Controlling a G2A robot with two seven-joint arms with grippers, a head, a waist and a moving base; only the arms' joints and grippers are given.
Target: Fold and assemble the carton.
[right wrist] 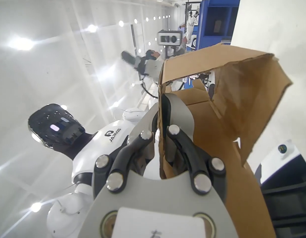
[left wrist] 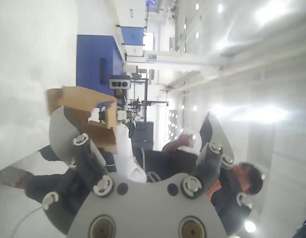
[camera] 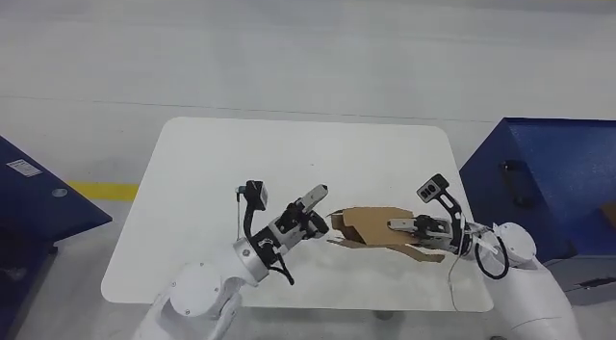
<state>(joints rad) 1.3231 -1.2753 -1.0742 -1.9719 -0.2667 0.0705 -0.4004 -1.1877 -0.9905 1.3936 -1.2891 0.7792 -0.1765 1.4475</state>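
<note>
A brown cardboard carton [camera: 371,222], partly unfolded with loose flaps, is held just above the white table [camera: 289,157] near its front edge. My right gripper [camera: 399,226] is shut on one carton wall; in the right wrist view the fingers [right wrist: 179,117] pinch the edge of that wall, and the open carton [right wrist: 242,87] spreads beyond my right gripper [right wrist: 160,110]. My left gripper [camera: 313,213] stands open at the carton's other end. In the left wrist view one finger [left wrist: 58,127] overlaps the carton [left wrist: 88,100]; whether it touches is unclear.
A blue bin [camera: 539,176] stands close beside the table on the right arm's side. Another blue object [camera: 29,205] sits on the floor off the opposite side. The table's back half is bare white surface.
</note>
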